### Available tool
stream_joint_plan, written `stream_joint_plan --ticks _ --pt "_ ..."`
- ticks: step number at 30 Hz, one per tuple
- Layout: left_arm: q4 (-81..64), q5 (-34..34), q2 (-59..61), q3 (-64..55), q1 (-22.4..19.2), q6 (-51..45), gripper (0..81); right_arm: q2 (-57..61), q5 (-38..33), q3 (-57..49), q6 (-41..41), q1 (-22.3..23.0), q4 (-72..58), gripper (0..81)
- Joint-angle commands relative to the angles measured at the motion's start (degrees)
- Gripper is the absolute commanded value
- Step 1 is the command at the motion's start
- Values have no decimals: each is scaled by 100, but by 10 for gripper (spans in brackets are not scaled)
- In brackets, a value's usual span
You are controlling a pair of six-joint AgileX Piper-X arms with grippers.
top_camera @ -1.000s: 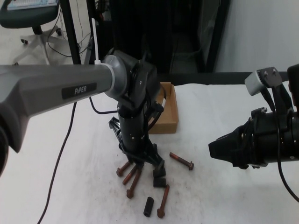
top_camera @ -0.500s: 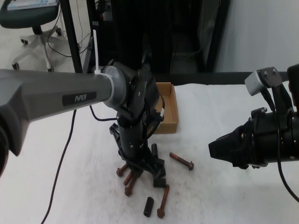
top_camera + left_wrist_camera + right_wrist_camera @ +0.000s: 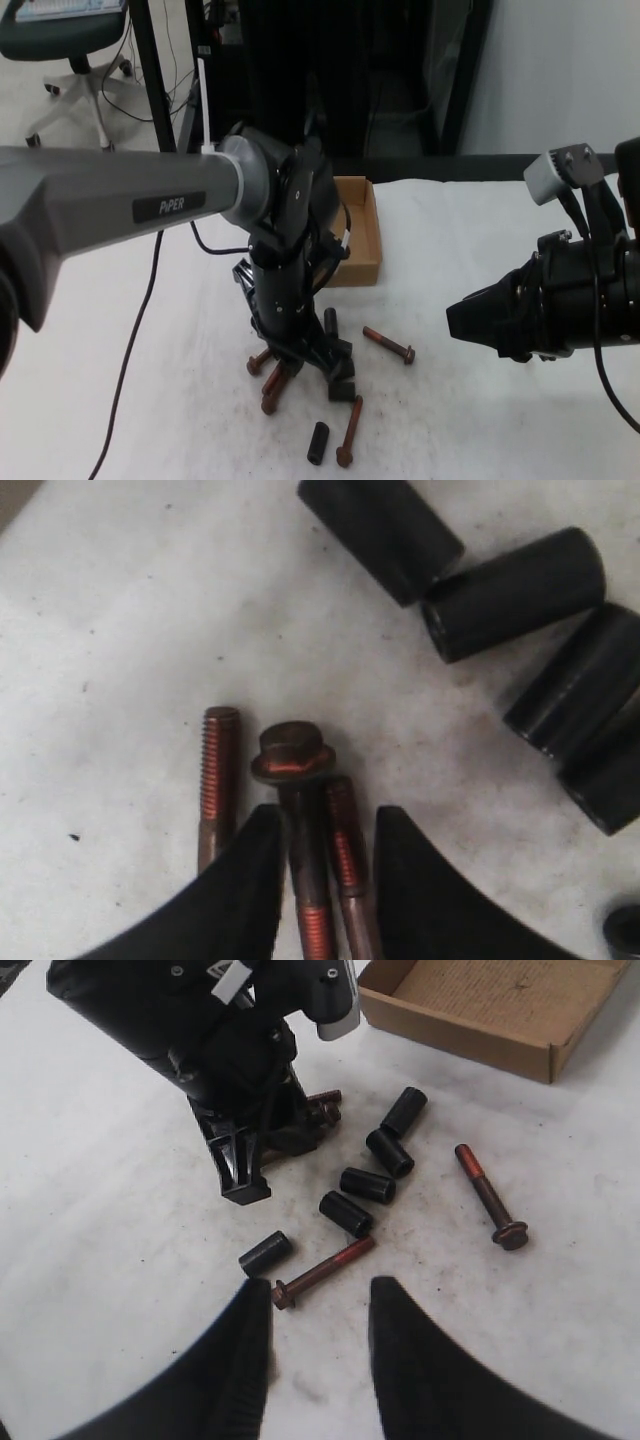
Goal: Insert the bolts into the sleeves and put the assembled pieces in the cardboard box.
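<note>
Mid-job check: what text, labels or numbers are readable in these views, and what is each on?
On the left arm's grey link, a dark plate: a maker's name in white letters, brand print, so not quoted.
On the floor of the cardboard box: faint print, too blurred to read.
On the left arm's wrist, a white tag: too small to read.
No legible numbers or signs.

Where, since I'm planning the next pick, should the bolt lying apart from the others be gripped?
Probably mid-shank on the lone bolt, straight down from above, closing across the shank. It lies flat on the bench, so only its sides are free; the shank is plain between flanged head and threaded tip, and the nearest sleeve lies clear of it.
</note>
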Motion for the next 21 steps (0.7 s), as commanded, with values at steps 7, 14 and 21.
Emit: stream_joint_plan --ticks 7,14,21 --pt "-27 -358 -173 -87 13 4 289 -9 -36 -39 -47 -9 20 320" --pt "-155 -713 -173 -87 148 4 289 -9 -36 -39 -47 -9 20 320" --pt "-128 -291 -173 -71 258 -248 289 -9 -36 -39 -47 -9 20 320"
